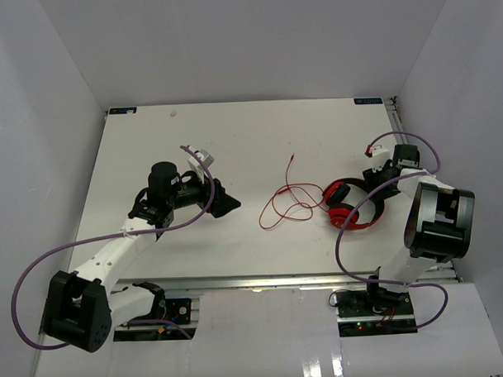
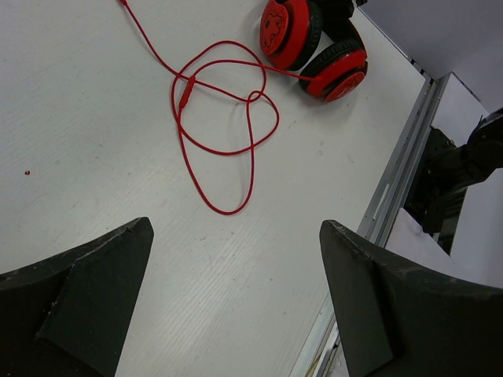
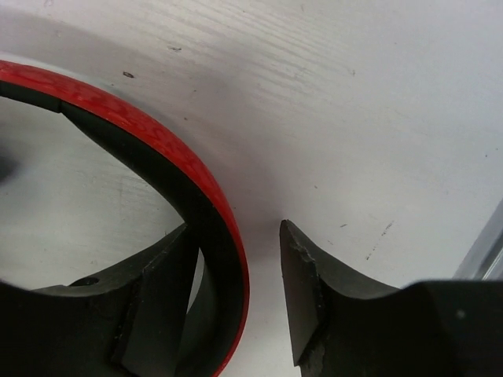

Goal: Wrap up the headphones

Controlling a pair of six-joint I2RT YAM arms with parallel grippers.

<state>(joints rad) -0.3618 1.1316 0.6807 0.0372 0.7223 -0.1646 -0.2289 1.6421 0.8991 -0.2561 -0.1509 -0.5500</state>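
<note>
The red headphones lie on the white table at the right, earcups folded close together. Their thin red cable sprawls in loose loops to the left. My right gripper is down over the headband. The band runs between its jaws against the left finger, and a gap shows before the right finger; the gripper is not clamped. My left gripper hovers left of the cable, wide open and empty.
An aluminium rail runs along the near table edge. White walls close in the table on three sides. Purple robot cables loop beside each arm, one passing near the headphones.
</note>
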